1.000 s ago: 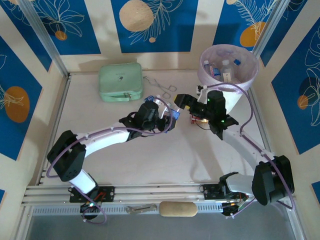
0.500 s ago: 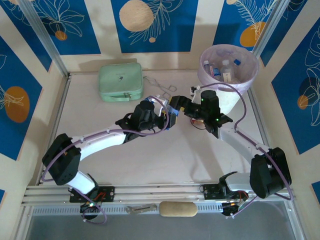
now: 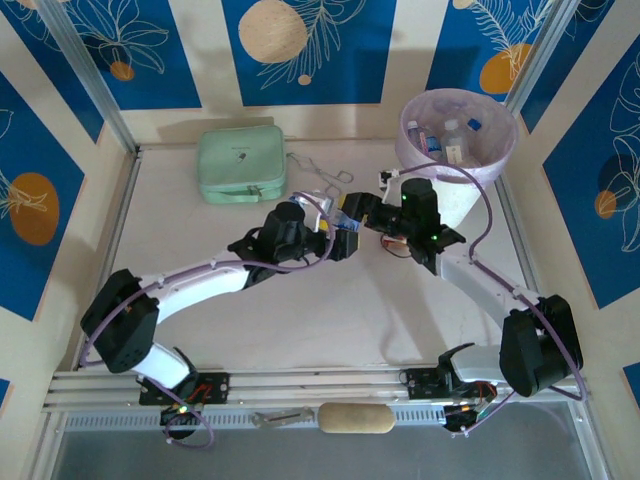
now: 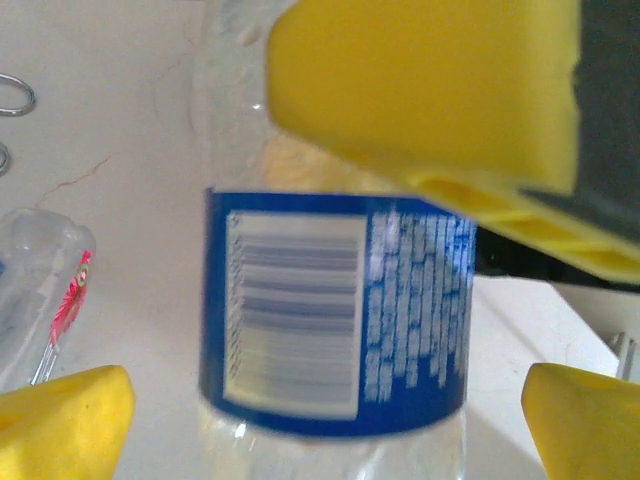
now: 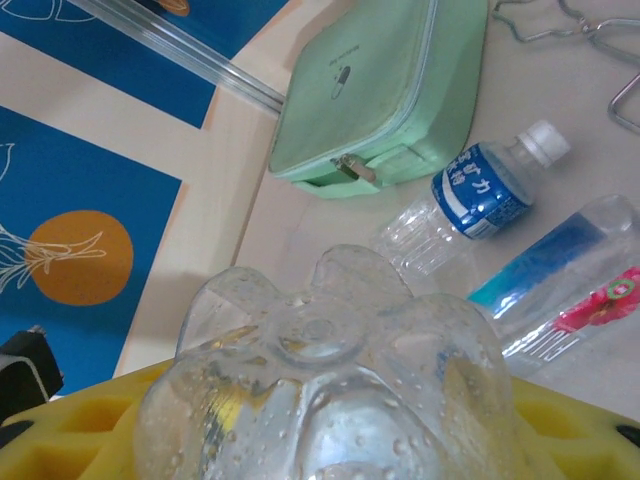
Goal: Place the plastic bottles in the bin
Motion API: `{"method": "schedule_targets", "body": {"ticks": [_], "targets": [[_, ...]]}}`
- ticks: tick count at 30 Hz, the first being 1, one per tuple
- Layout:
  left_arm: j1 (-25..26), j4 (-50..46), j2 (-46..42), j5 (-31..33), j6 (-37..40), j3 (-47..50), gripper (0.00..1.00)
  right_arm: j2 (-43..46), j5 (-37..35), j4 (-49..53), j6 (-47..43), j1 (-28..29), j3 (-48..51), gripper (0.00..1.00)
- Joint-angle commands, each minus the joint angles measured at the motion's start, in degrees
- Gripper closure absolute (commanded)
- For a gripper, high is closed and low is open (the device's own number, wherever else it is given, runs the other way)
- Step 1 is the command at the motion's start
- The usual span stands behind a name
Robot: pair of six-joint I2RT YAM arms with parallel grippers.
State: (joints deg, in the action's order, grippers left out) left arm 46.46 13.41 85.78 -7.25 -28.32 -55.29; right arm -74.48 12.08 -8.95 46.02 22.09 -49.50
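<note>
So, centre of the top view, just past the middle of the table: the two grippers meet nose to nose. The left gripper (image 3: 338,238) is spread wide. In its wrist view the yellow pads (image 4: 62,420) sit in the two bottom corners, and a clear bottle (image 4: 335,310) with a blue label and barcode stands between them, touching neither. The right gripper (image 3: 362,212) is the one holding that bottle. One of its yellow fingers (image 4: 430,90) presses on the bottle from the top of that frame, and its own wrist view has the bumpy clear base of the bottle wedged between yellow fingers at the bottom.

A bit further out, a second bottle (image 5: 485,195) with a blue label and white cap lies on its side on the table, centre right of the right wrist view. Just beside it is a clear bottle (image 5: 565,280) with blue and pink print.

Beyond those are the mint-green case (image 3: 240,163) upper left of centre and the metal tongs (image 3: 322,172) near it.

Farthest back, upper right, is the bin (image 3: 404,128), with a few bottles (image 3: 447,135) lying inside.
</note>
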Motion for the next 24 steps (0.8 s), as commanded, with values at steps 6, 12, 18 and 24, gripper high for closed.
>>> {"method": "schedule_targets", "body": {"ticks": [6,12,18,24], "targets": [[-9.09,6.1,-9.68,-0.46,-8.26,10.2,0.01,4.18,-2.42,9.19,-9.42,-7.21,-9.3,0.46],[-14.79,2.0,-14.87,4.97,-9.04,15.24,0.01,5.84,-2.7,12.59,-12.69,-15.05,-17.85,0.46],[-17.84,3.91,-17.11,4.88,-11.02,19.4,0.01,5.02,-6.93,12.68,-16.1,-20.56,-26.26,0.46],[-18.07,6.69,-15.48,1.75,-13.09,21.16,0.01,2.85,-14.15,6.87,-16.68,-25.77,-28.98,0.47]]}}
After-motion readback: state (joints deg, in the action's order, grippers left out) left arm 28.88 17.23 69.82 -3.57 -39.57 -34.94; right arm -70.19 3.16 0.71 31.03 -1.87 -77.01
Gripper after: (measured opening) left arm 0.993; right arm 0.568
